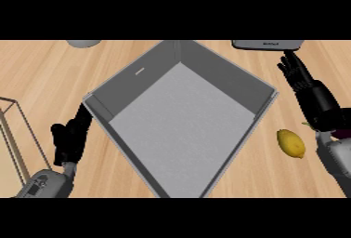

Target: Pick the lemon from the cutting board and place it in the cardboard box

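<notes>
Head view: lemon [290,143] lay on wood surface, outside grey box [226,77], near its right wall; box at lemon's 9 o'clock. Lemon's long axis ran 11 to 5 o'clock. Right hand [302,81] at lemon's 12 o'clock, fingers straight, empty, pointing away from fruit. Left hand [68,139] relaxed, empty, across box. Judgement: right hand nearer; must draw back toward 6 o'clock, then close across short axis.

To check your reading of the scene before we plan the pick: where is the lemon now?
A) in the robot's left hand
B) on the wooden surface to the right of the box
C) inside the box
B: the lemon lies on the wooden counter, just outside the right wall of the box.
</notes>
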Tool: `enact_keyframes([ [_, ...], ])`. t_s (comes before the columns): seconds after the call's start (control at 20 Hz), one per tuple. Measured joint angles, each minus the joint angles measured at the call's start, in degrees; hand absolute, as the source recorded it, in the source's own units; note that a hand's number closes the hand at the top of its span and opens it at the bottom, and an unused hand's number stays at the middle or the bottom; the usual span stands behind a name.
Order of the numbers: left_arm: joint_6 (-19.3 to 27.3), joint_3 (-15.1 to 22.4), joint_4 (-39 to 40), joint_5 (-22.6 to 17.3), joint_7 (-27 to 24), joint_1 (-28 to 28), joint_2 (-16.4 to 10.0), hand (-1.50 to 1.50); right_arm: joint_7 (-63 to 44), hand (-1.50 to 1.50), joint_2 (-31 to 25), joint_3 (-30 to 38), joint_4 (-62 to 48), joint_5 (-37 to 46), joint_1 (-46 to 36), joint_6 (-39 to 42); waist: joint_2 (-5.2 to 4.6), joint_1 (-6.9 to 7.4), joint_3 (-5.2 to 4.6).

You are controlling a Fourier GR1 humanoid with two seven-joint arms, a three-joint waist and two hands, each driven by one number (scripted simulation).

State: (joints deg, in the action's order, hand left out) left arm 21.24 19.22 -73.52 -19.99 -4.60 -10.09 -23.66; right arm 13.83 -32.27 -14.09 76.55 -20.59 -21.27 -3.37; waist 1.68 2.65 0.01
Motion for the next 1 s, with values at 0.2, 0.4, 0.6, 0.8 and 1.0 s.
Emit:
enact_keyframes([
  [0.2, 1.11, -0.59, -3.08, 2.72, 0.36, 2.17, -2.37, 0.0, 3.51, -1.5, 0.83, 3.68, -1.1, -3.04, -1.02, 4.8, -1.05, -1.22, 0.04],
  [0.4, 1.69, -0.24, -4.65, 5.21, 1.24, 2.91, -5.21, 0.0, 5.75, 1.5, -3.85, 5.79, -4.95, 1.35, -1.04, 3.72, -1.56, -1.61, -0.21],
  [0.6, 2.15, 0.51, -6.93, 6.38, 2.56, 4.65, -5.96, 0.0, 8.01, -1.5, 0.79, 9.58, -10.91, 0.86, 1.42, -3.18, -1.73, -1.69, 0.02],
  [0.8, 1.84, 0.02, -9.78, 7.76, 4.09, 6.6, -6.55, 0.0, 14.96, -1.5, 2.04, 13.07, -17.85, 0.46, 1.55, -0.15, -1.77, -1.86, 0.06],
  [1.0, 1.54, -0.27, -10.58, 8.29, 5.18, 6.66, -6.51, 0.0, 15.57, -1.5, -4.1, 11.12, -19.98, 5.85, 1.77, 3.09, -1.77, -2.01, 0.03],
])
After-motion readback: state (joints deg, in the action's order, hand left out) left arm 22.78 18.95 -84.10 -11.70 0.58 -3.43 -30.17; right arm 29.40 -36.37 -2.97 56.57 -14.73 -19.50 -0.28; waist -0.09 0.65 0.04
